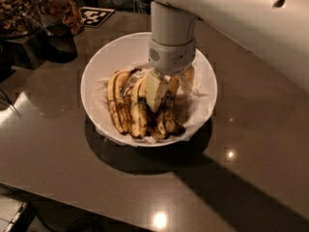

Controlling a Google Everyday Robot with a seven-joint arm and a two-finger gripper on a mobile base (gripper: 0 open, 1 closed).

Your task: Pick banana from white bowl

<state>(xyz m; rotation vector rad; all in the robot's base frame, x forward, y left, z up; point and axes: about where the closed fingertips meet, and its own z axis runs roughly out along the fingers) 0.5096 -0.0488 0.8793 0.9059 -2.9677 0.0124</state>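
**Lift only the brown banana**

The bowl (pixel 94 69) sits around the middle of the table, with yellower bananas (pixel 120 105) on its left side. The banana (pixel 169 114), the darkest, lies mid-bowl beneath the gripper (pixel 157 93), which is low among the fruit. Its fingers are spread, not pinching. Best to grip mid-length and rise straight, leaving the paper (pixel 198 108) behind.

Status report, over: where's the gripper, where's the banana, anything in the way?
Gripper down inside the white bowl. Browned banana lying in bowl, not lifted. Other bananas crowd close beside it.
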